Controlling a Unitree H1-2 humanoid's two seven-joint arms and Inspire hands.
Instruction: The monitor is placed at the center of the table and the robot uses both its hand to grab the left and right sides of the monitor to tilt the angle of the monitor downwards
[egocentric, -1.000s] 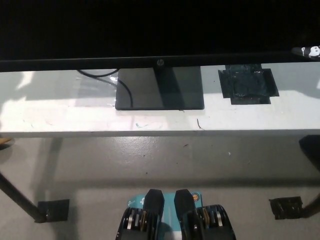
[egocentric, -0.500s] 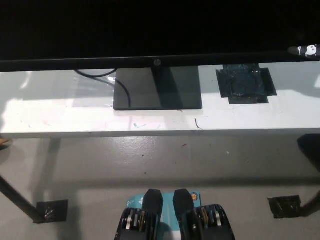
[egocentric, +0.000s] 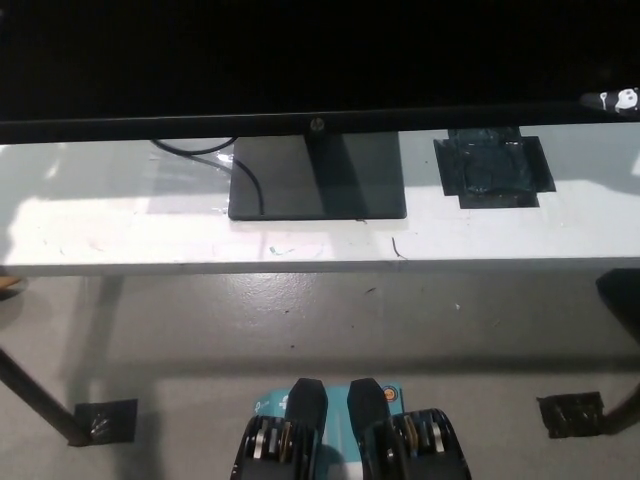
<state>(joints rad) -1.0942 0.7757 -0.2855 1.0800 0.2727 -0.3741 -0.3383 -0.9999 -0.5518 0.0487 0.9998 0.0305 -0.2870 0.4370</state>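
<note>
Almost nothing has moved since the earlier frames; only the whole head view has drifted slightly. Seen from the head, the monitor (egocentric: 300, 60) fills the far part of the picture, its dark screen cut off at the top and both sides, its flat rectangular base (egocentric: 318, 177) resting on the white table (egocentric: 150, 240). At the screen's far right edge a small black-and-white object shows. A patch of black tape (egocentric: 492, 168) lies right of the base.
</note>
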